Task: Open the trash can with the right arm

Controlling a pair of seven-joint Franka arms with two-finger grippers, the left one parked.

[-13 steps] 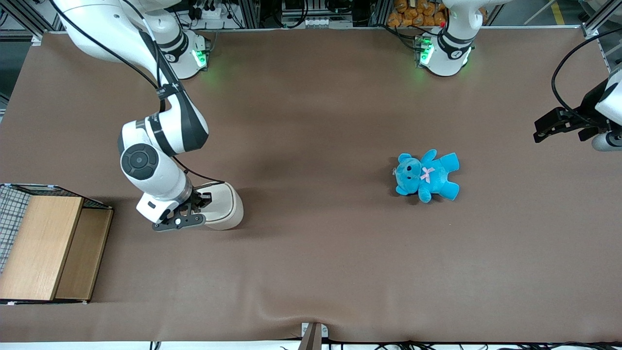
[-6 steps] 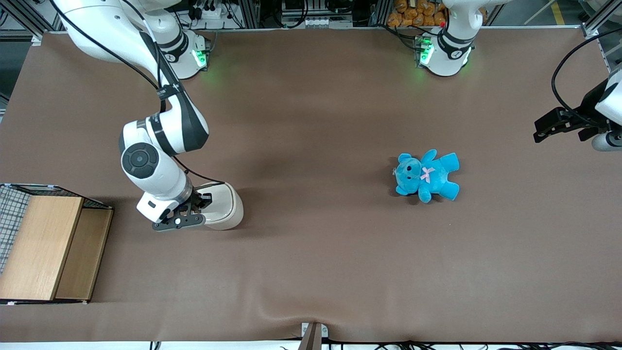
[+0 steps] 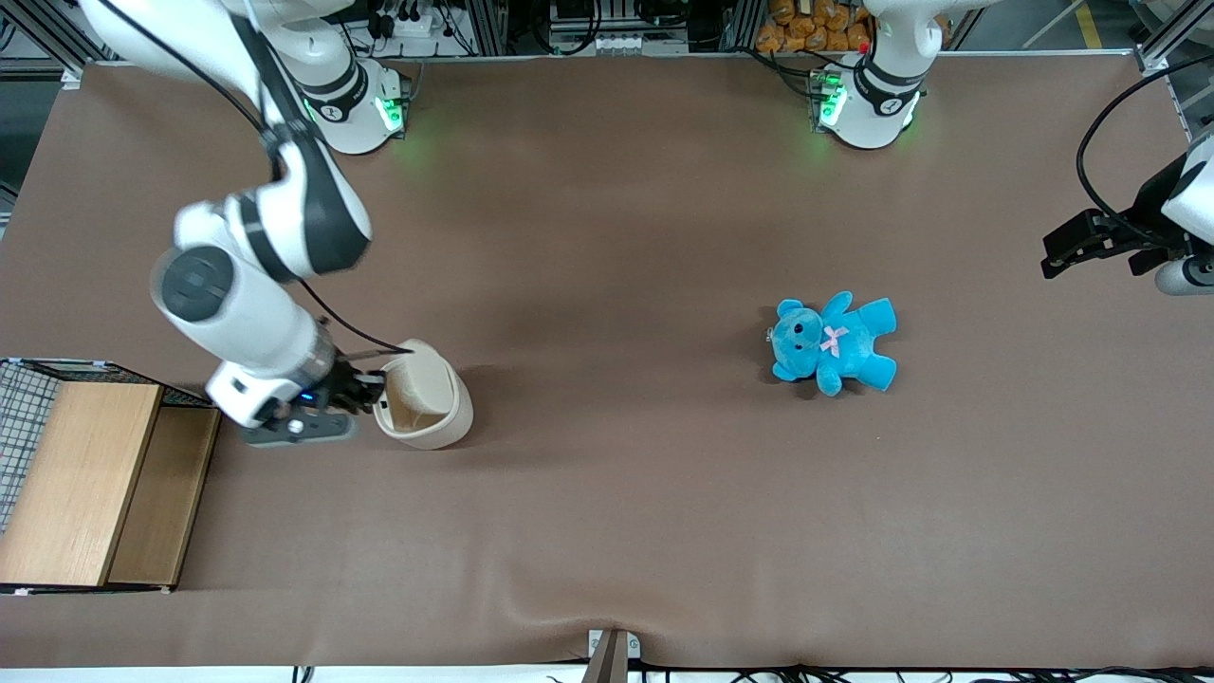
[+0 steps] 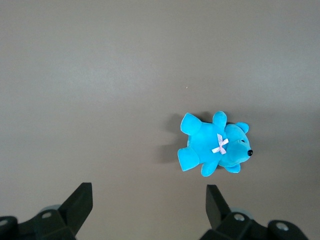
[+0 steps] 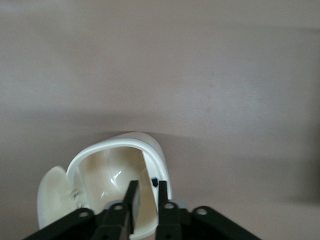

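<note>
While pinching lid, hand [image 3: 368, 391] touches trash can [image 3: 432, 398].

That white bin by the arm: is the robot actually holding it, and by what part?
Yes. The gripper pinches the trash can by the thin edge of its raised lid.

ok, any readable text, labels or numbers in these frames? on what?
None readable.
Trash can: plain cream, lid open, no label showing.
Gripper at the can's rim: no legible marking.
Right arm: no print that can be read.
Teddy: pink bow only, no tag text.
Wooden box: bare wood and mesh.
</note>
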